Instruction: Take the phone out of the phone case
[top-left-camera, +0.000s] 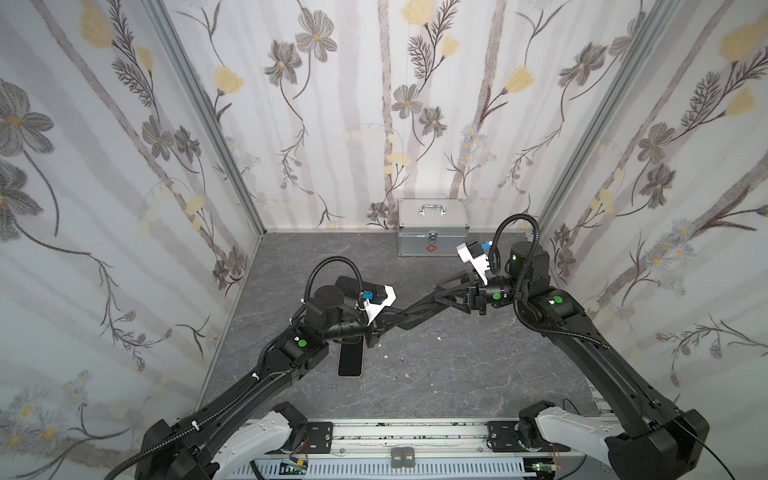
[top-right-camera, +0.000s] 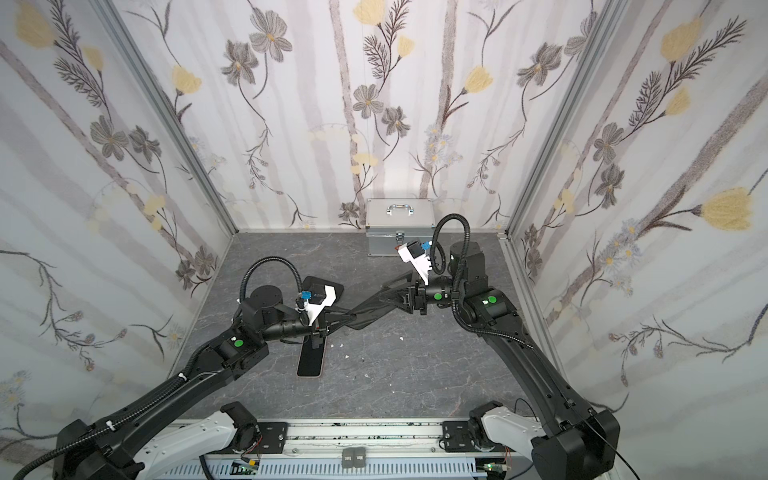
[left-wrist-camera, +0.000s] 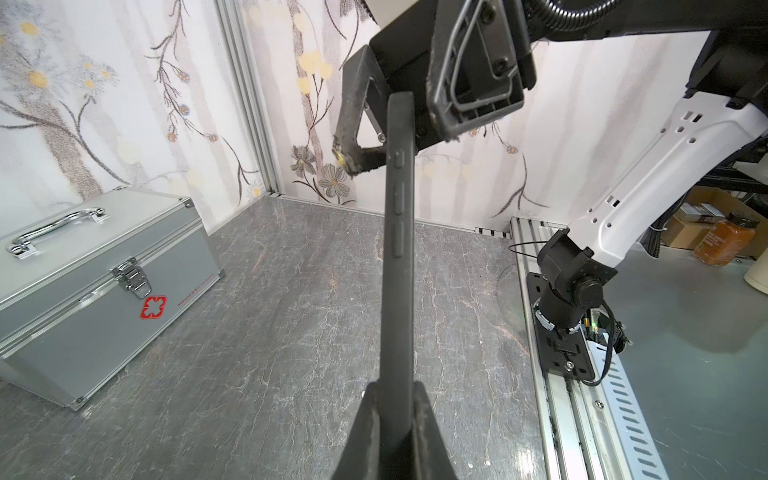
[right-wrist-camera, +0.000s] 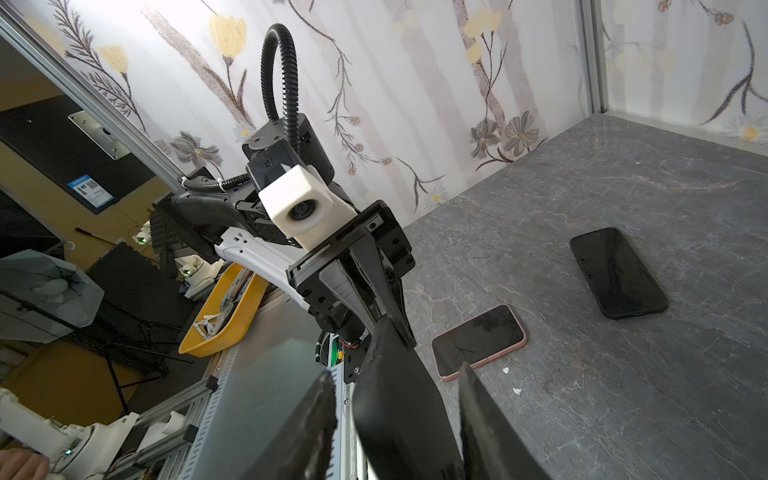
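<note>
Above the table, the phone case is held in mid-air, its left end clamped by the left gripper, its right end straddled by the right gripper, jaws apart. Only the rim should be pinched, then peeled back slowly.

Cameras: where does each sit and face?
Top views: high at the front, looking down at the table; both arms show.
Left wrist: looks along the left claw, shut on the phone case, toward the right claw.
Right wrist: faces the opposite way, over its claw, toward the left arm.
Shared: both wrist views show the phone case.
</note>
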